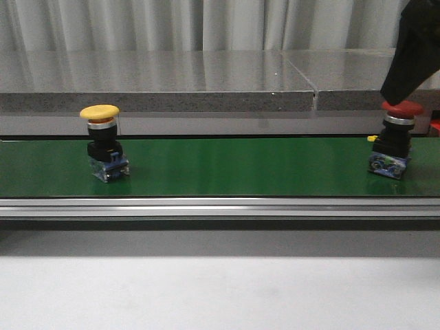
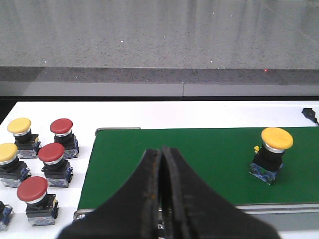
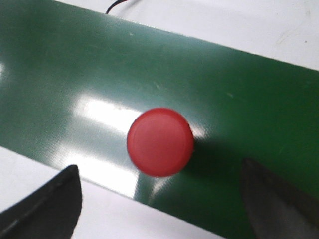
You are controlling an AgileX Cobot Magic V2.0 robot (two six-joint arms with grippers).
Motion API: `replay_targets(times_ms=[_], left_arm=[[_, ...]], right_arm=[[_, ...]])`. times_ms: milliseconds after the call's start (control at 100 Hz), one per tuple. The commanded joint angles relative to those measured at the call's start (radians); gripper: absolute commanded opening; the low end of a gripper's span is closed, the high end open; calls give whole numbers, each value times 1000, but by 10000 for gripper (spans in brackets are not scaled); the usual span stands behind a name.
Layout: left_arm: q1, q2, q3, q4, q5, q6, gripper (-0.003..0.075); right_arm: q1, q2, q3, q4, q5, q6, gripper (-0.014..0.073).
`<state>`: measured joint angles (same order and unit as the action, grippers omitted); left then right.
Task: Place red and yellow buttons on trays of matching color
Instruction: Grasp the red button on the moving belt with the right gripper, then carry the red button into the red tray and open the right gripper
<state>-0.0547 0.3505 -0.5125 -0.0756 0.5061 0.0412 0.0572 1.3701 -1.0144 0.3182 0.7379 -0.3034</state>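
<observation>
Buttons stand upright on the green belt [image 1: 227, 168]: the yellow button [image 1: 103, 141] toward the left, the red button [image 1: 394, 141] near the right end, well apart. Directly above the red one hangs the right pincer [image 3: 159, 199], its jaws spread wide to either side of the cap without touching it. The left pincer [image 2: 162, 199] is pressed closed on nothing, near 6 spare buttons [image 2: 39, 164] on the white desk [image 2: 50, 112].

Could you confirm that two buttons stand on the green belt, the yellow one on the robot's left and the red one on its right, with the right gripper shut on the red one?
Not quite: the right gripper is open above the red button, its fingers apart on either side, as the right wrist view shows. The yellow button does stand left on the green belt.
</observation>
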Motion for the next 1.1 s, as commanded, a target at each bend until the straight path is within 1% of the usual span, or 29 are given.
replay_targets(times_ms=[0,130,180,250,280,300,360,420,450,600,700,790,880,980,1090], left_arm=[[-9,6,-26,-11,-81,-9,-19],[-9,6,-26,-11,-81,-9,-19],[-9,6,-26,-11,-81,-9,-19],[-9,6,-26,-11,-81,-9,-19],[-9,6,-26,-11,-81,-9,-19],[-9,6,-26,-11,-81,-9,-19],[-9,6,-26,-11,-81,-9,-19],[-9,6,-26,-11,-81,-9,-19],[-9,6,-26,-11,-81,-9,-19],[-9,6,-26,-11,-81,-9,-19],[-9,6,-26,-11,-81,-9,-19],[-9,6,-26,-11,-81,-9,-19],[-9,6,-26,-11,-81,-9,-19],[-9,6,-26,-11,-81,-9,-19],[-9,6,-26,-11,-81,-9,-19]], right_arm=[[0,22,-50,-35,-67,-13,633],[0,86,-66,-80,-77,-13,629],[0,106,-69,-85,-80,-13,598],[0,123,-69,-85,-91,-13,498],[0,127,-69,-85,-94,-13,429],[0,127,-69,-85,-94,-13,400],[-1,124,-69,-85,-91,-12,258],[-1,120,-79,-85,-72,-12,181],[-4,120,-89,-85,-56,-12,162],[-55,120,-186,-85,42,-8,156],[-134,124,-272,-85,92,-5,156],[-217,127,-326,-85,101,-4,156],[-314,127,-359,-85,79,-4,156],[-417,129,-364,-85,6,-4,156],[-490,155,-364,-83,-64,-4,156]])
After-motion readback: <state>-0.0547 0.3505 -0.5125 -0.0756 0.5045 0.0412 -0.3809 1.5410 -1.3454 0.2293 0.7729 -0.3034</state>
